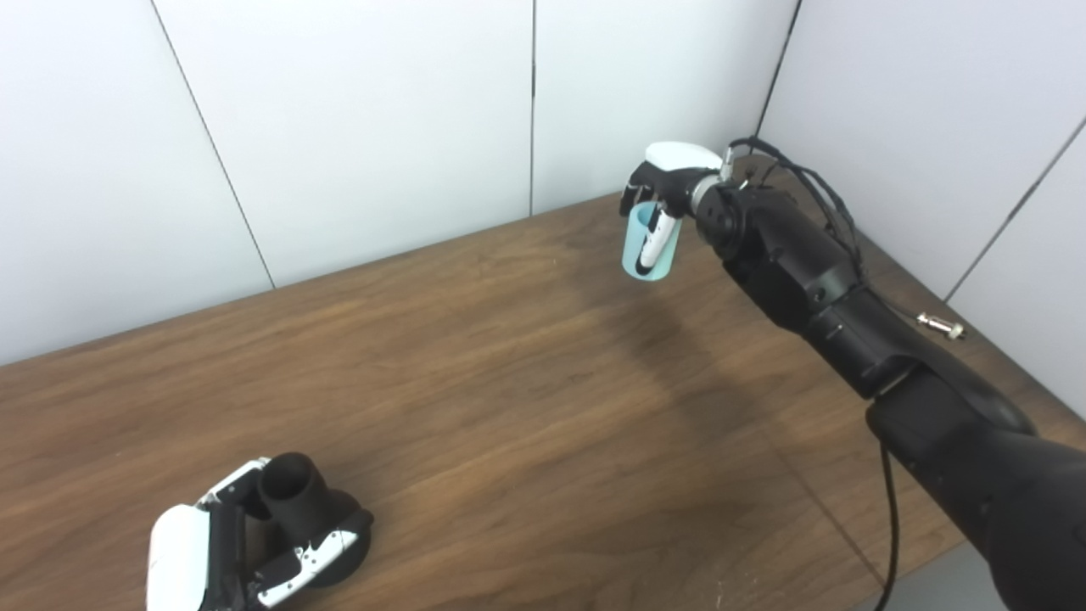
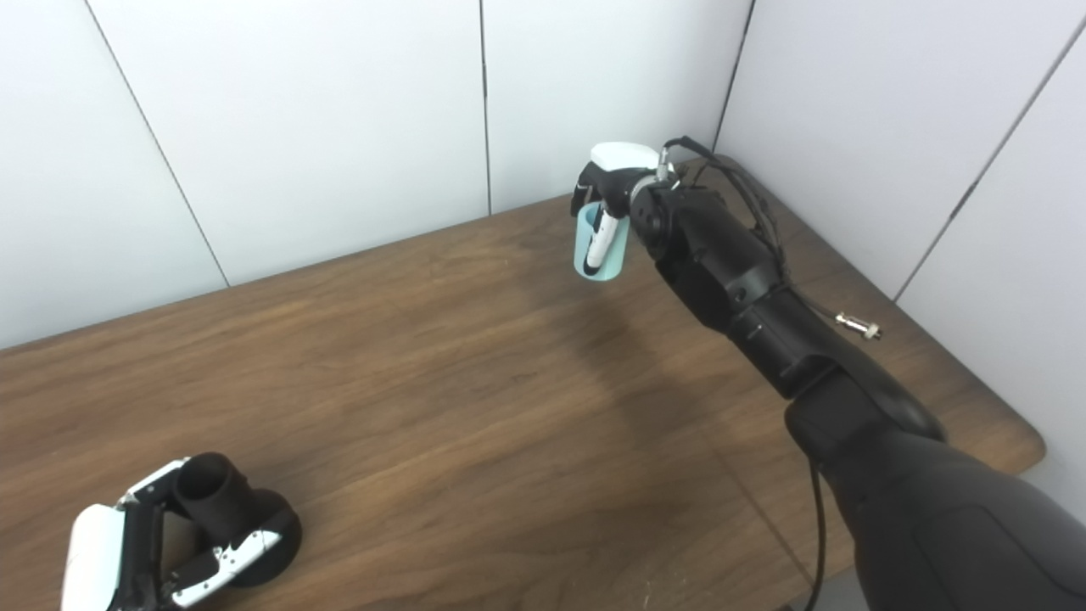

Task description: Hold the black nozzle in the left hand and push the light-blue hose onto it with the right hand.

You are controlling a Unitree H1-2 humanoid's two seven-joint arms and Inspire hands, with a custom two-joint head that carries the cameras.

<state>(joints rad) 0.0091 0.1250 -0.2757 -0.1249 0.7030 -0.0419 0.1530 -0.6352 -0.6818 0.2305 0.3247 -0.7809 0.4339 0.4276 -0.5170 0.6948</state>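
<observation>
The black nozzle (image 1: 299, 501) stands on the table at the near left, a short tube with its open mouth up on a round black base. My left hand (image 1: 222, 543) is closed around it, fingers and thumb on either side of the tube. My right hand (image 1: 666, 182) is far off at the back right, raised above the table and shut on the light-blue hose (image 1: 649, 246), a short tube that hangs below the hand with a finger over its front. The same shows in the right eye view: nozzle (image 2: 216, 501), hose (image 2: 598, 248).
The brown wooden table (image 1: 509, 382) meets white wall panels at the back and right. A small metal connector (image 1: 940, 324) on a cable lies near the right edge behind my right arm. A black cable hangs off the table's front right.
</observation>
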